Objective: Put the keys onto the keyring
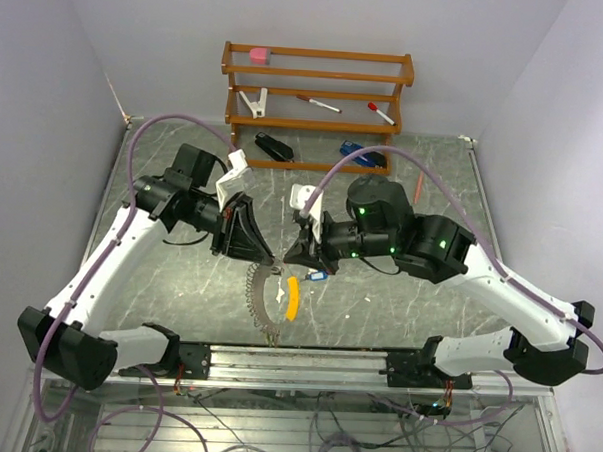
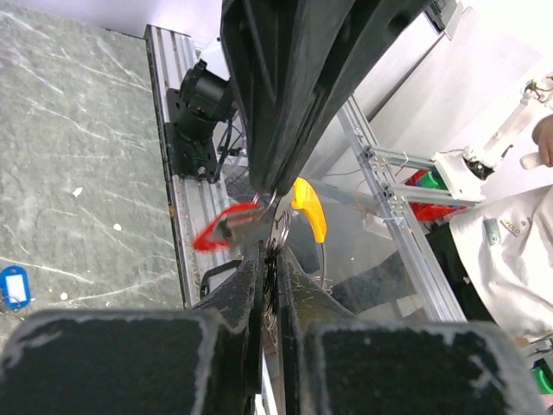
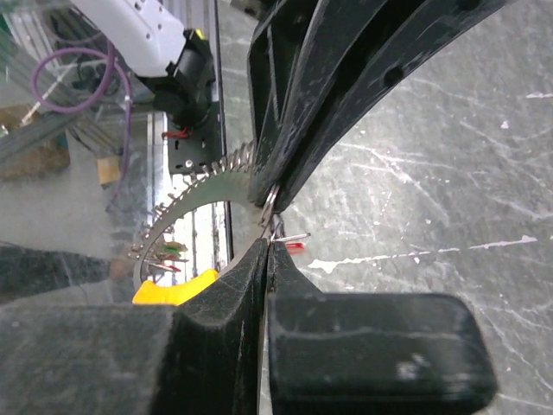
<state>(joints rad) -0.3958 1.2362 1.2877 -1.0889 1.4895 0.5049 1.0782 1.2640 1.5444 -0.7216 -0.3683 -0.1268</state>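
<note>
Found the keyring (image 1: pixel 250 296) held apparently clear of the tabletop (image 1: pixel 179 291), over the near edge at about mid-width, slung between the two claws. Noted the left gripper (image 2: pixel 270 218) all but shut, pinching the ring wire just beside a red tag (image 2: pixel 226 229) and the ring's curved yellow grip (image 2: pixel 309 206). Noted the right gripper (image 3: pixel 270 226) fully shut on a short run of thin silvery wire, taken for the ring's own. Saw the row along the arc only as a wire coil around a flat grey band; attempted no count. Logged one blue tag (image 1: pixel 316 277) lying on the tabletop just under the right claw, apart from the ring, and judged it a key not yet threaded.

Judged the ring light, with thin, springy, slick wire liable to twist or slide out of hard pads. Expect any strung keys to slide and swing freely and shift the balance. Advise gripping the bare wire close to its opening, one claw on either side, and taking any loose key by its flat plastic tag rather than the blade.

Could not see the exact contact on the wire, masked by the finger tips in both wrist views. Could not locate the ring's opening. Could not trace the whole loop from above, only the grey arc edged with coiled wire, and the yellow grip. Could not make out any metal key on the blue tag.
</note>
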